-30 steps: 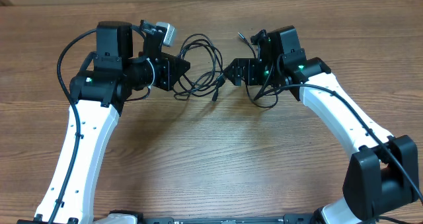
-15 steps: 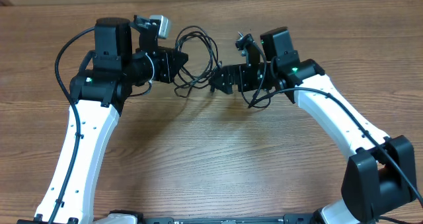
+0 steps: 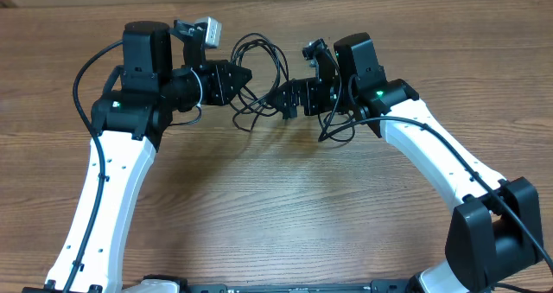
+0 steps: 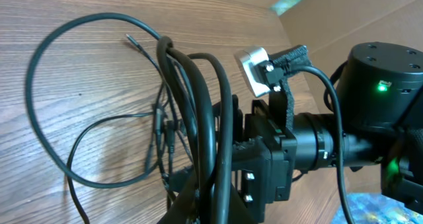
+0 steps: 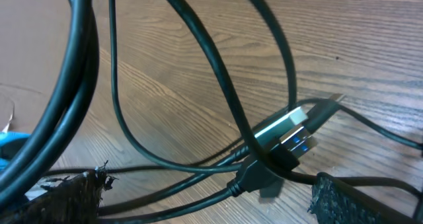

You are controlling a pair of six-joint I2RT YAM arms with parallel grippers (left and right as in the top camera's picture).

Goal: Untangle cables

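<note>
My left tool (image 3: 244,73) pinches the tangled thin black cables (image 4: 201,128) between both arms over the brown wooden bench (image 3: 276,198), its fingertips buried under strands, while my right tool (image 3: 289,97) stands spread around others.

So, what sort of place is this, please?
Probably a robotics lab workbench: two white-and-black robot arms reach over a brown wood-grain table, with thin black tangled cables lying between them.

The table (image 3: 276,207) is matt, grained wood. The cables (image 5: 80,59) wear smooth, faintly glossy black sheathing. One plug (image 5: 284,126) shows shiny metal. The arm shells (image 3: 112,198) are glossy white plastic.
</note>
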